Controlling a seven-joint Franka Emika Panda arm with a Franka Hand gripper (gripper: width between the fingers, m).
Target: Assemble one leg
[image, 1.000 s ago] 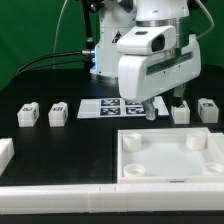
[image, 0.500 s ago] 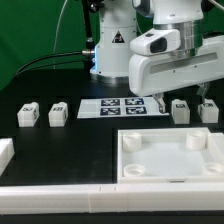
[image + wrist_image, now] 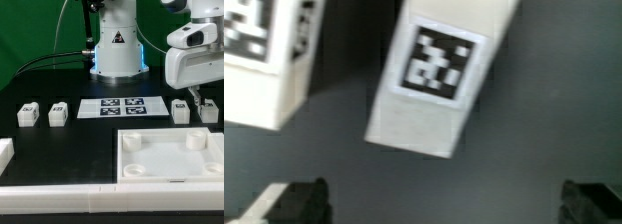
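Wrist view: hovers with gripper [image 3: 441, 204] spread, empty, over small white stubby tagged plastic leg [image 3: 439, 78]; none yet fitted to large white square panel [image 3: 168, 163].

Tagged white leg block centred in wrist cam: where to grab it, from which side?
Take the small white stubby plastic leg block across its two long side faces, descending from above. Its tagged face points at the wrist camera and it sits skewed to the open fingers, so likely rotate first. A second white leg lies close beside one flank.
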